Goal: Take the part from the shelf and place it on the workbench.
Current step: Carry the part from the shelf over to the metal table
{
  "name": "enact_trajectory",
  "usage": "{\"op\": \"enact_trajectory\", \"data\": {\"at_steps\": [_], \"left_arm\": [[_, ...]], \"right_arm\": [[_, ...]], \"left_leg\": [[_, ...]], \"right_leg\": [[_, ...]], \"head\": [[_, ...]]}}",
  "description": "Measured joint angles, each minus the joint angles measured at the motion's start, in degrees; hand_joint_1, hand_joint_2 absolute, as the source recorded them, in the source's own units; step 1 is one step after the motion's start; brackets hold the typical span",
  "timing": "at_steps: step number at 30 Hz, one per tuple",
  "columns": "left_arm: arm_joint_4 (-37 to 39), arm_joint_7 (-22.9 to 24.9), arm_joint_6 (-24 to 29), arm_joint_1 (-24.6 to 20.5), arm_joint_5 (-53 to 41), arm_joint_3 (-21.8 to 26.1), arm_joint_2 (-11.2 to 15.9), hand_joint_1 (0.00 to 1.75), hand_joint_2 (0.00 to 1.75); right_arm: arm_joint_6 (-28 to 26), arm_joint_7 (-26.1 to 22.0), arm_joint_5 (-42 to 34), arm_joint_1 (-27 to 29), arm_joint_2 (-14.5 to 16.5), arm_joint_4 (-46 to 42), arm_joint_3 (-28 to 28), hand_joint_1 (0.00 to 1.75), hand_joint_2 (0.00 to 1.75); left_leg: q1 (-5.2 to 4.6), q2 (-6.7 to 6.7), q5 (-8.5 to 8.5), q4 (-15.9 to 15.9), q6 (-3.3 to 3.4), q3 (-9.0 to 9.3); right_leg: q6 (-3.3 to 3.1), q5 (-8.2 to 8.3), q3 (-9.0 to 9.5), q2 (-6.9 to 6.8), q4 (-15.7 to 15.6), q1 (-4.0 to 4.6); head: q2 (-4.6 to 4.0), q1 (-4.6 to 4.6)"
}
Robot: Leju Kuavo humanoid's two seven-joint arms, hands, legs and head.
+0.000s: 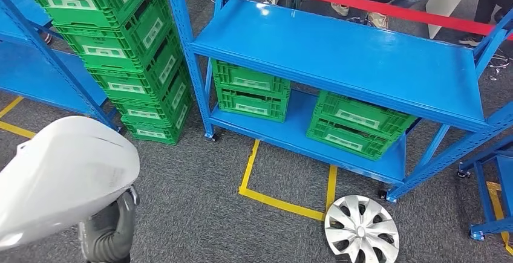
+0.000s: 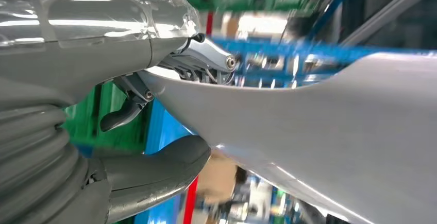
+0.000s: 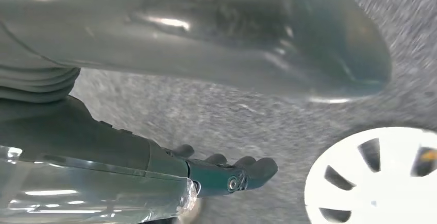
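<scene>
While the head view looks down on grey carpet, a white part (image 1: 63, 175) sits near left over the left hand (image 1: 112, 230); blue shelf (image 1: 339, 57) far, silver hubcap (image 1: 361, 229) near right. Left wrist view: thumb and fingers (image 2: 201, 62) pinch the part's edge. Right wrist view: right hand (image 3: 227, 175) holds nothing, fingers extended together, near the hubcap.

You've got the part (image 1: 60, 175), a smooth, white, rounded panel with a curved edge, low at the left of the head view, held off the grey carpet by the left hand (image 2: 170, 74); fingers (image 2: 206, 59) on one face, the thumb (image 2: 154, 167) beneath; the blue shelf (image 1: 339, 54) stands well apart from it.
</scene>
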Motion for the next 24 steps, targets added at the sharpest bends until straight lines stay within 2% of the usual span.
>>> {"op": "enact_trajectory", "data": {"at_steps": [2, 3, 4, 5, 7, 8, 9, 10, 11, 12, 13, 14, 15, 16, 17, 18, 20, 22, 23, 24], "left_arm": [[-0.45, -0.01, 1.27, 0.1, -0.8, 0.01, -0.03, 1.75, 1.75], [-0.69, -0.01, 1.83, 0.18, -1.08, 0.01, -0.03, 1.75, 1.75], [-0.93, -0.01, 2.41, 0.2, -1.33, 0.01, -0.03, 1.75, 1.75], [-1.16, -0.01, 2.98, 0.17, -1.54, 0.01, -0.05, 1.75, 1.75], [-1.5, -0.01, 4.09, 0.14, -1.85, 0.01, -0.06, 1.75, 1.75], [-1.62, -0.01, 4.65, 0.17, -1.94, 0.01, -0.05, 1.75, 1.75], [-1.73, -0.01, 5.17, 0.29, -1.98, 0.01, -0.03, 1.75, 1.75], [-1.85, -0.01, 5.63, 0.44, -1.94, 0.01, -0.01, 1.75, 1.75], [-2.01, -0.01, 6.0, 0.59, -1.83, 0.01, 0.02, 1.75, 1.75], [-2.21, -0.01, 6.22, 0.71, -1.66, 0.01, 0.04, 1.75, 1.75], [-2.41, -0.01, 6.36, 0.77, -1.47, 0.01, 0.06, 1.75, 1.75], [-2.58, -0.01, 6.4, 0.79, -1.29, 0.01, 0.08, 1.75, 1.75], [-2.73, -0.01, 6.42, 0.83, -1.16, 0.01, 0.09, 1.75, 1.75], [-2.84, -0.01, 6.44, 0.9, -1.09, 0.01, 0.1, 1.75, 1.75], [-2.98, -0.01, 6.46, 0.99, -1.03, 0.0, 0.12, 1.75, 1.75], [-3.18, -0.01, 6.49, 1.11, -1.0, -0.01, 0.19, 1.75, 1.75], [-3.56, -0.01, 6.58, 1.21, -0.99, -0.02, 0.38, 1.75, 1.75], [-3.76, -0.01, 6.64, 1.26, -0.92, -0.05, 0.51, 1.75, 1.75], [-3.78, -0.01, 6.64, 1.34, -0.86, -0.07, 0.54, 1.75, 1.75], [-3.8, -0.01, 6.66, 1.5, -0.8, -0.08, 0.58, 1.75, 1.75]], "right_arm": [[0.45, -0.54, 0.59, -0.23, -0.01, 0.01, 0.01, 0.0, 0.0], [0.54, -0.5, 0.66, -0.37, -0.02, 0.02, 0.01, 0.0, 0.0], [0.59, -0.24, 0.72, -0.51, -0.04, 0.02, 0.01, 0.0, 0.0], [0.61, 0.22, 0.77, -0.6, -0.04, 0.03, 0.01, 0.0, 0.0], [0.75, 1.41, 0.79, -0.61, -0.01, 0.08, 0.01, 0.0, 0.0], [0.89, 1.86, 0.8, -0.5, 0.02, 0.11, 0.01, 0.0, 0.0], [1.08, 2.12, 0.81, -0.39, 0.02, 0.14, 0.01, 0.0, 0.0], [1.34, 2.27, 0.82, -0.33, 0.02, 0.15, 0.02, 0.0, 0.0], [1.61, 2.39, 0.83, -0.33, 0.02, 0.16, 0.03, 0.0, 0.0], [1.89, 2.56, 0.84, -0.38, 0.01, 0.17, 0.04, 0.0, 0.0], [2.12, 2.8, 0.84, -0.45, -0.05, 0.2, 0.05, 0.0, 0.0], [2.28, 3.02, 0.84, -0.48, -0.06, 0.25, 0.05, 0.0, 0.0], [2.38, 3.17, 0.84, -0.5, -0.09, 0.3, 0.05, 0.0, 0.0], [2.45, 3.29, 0.84, -0.51, -0.12, 0.34, 0.05, 0.0, 0.0], [2.49, 3.33, 0.85, -0.54, -0.08, 0.38, 0.05, 0.0, 0.0], [2.53, 3.38, 0.86, -0.61, 0.0, 0.43, 0.05, 0.0, 0.0], [2.57, 3.5, 0.88, -0.73, 0.15, 0.51, 0.05, 0.0, 0.0], [2.61, 3.74, 0.89, -0.61, 0.23, 0.54, 0.05, 0.0, 0.0], [2.64, 3.85, 0.89, -0.46, 0.28, 0.55, 0.05, 0.0, 0.0], [2.65, 3.89, 0.89, -0.32, 0.31, 0.55, 0.06, 0.0, 0.0]], "left_leg": [[-0.23, -1.09, 0.09, -0.2, 0.97, -0.31], [-0.24, -1.79, 0.3, -0.26, 1.39, -0.47], [-0.2, -2.55, 0.54, -0.32, 1.83, -0.62], [-0.12, -3.28, 0.79, -0.38, 2.22, -0.77], [-0.18, -4.8, 1.12, -0.37, 2.73, -1.1], [-0.31, -5.66, 1.23, -0.35, 2.9, -1.23], [-0.48, -6.53, 1.33, -0.34, 3.03, -1.29], [-0.67, -7.38, 1.4, -0.33, 3.11, -1.29], [-0.86, -8.16, 1.46, -0.33, 3.14, -1.23], [-1.01, -8.84, 1.51, -0.34, 3.14, -1.14], [-1.14, -9.44, 1.57, -0.33, 3.07, -1.12], [-1.16, -10.01, 1.66, -0.3, 2.94, -1.2], [-1.06, -10.52, 1.8, -0.29, 2.72, -1.41], [-0.94, -11.01, 1.98, -0.29, 2.42, -1.7], [-0.83, -11.53, 2.19, -0.35, 2.08, -1.96], [-0.79, -11.52, 2.24, -0.33, 1.8, -2.19], [-1.01, -8.63, 0.73, 1.42, 1.25, -3.25], [-0.78, -5.27, -2.97, 7.42, 0.5, -6.09], [-0.42, -4.88, -4.69, 11.1, 0.07, -7.8], [-0.08, -4.83, -5.56, 13.79, -0.34, -8.98]], "right_leg": [[0.61, -0.04, 0.07, -1.09, 0.03, -0.06], [0.98, -0.32, 0.09, -1.0, 0.18, -0.21], [1.35, -1.15, -0.14, -0.21, 0.97, -0.38], [1.66, -2.64, -0.83, 1.0, 2.86, -0.5], [1.89, -6.84, -3.63, 3.36, 9.96, -0.57], [1.82, -8.48, -5.17, 3.73, 13.79, -0.52], [1.63, -9.13, -6.17, 3.9, 16.31, -0.46], [1.31, -8.62, -6.31, 4.03, 16.8, -0.38], [0.87, -6.99, -5.47, 4.27, 14.96, -0.27], [0.28, -4.68, -3.88, 4.91, 11.33, -0.13], [-0.45, -2.73, -2.15, 6.15, 7.34, 0.03], [-1.02, -1.29, -0.75, 7.27, 3.94, 0.17], [-1.51, -0.59, 0.14, 8.15, 1.71, 0.31], [-1.8, -0.58, 0.46, 8.52, 0.74, 0.41], [-1.84, -0.5, 0.53, 8.11, 0.27, 0.46], [-1.82, -0.32, 0.65, 7.54, -0.28, 0.31], [-1.79, 0.29, 0.94, 6.34, -1.48, -0.06], [-1.85, 0.63, 1.02, 4.97, -1.99, -0.19], [-1.85, 0.64, 0.96, 4.2, -1.97, -0.19], [-1.79, 0.6, 0.91, 3.45, -1.91, -0.21]], "head": [[0.01, 0.15], [0.01, 0.29], [0.01, 0.42], [0.0, 0.62], [0.0, 1.36], [0.01, 1.69], [0.01, 2.01], [0.01, 2.29], [0.0, 2.53], [-0.01, 2.75], [-0.01, 2.79], [0.0, 2.72], [0.0, 2.73], [0.0, 2.76], [-0.01, 2.88], [0.0, 3.05], [0.0, 2.68], [0.0, 1.89], [0.0, 1.56], [0.0, 1.39]]}}
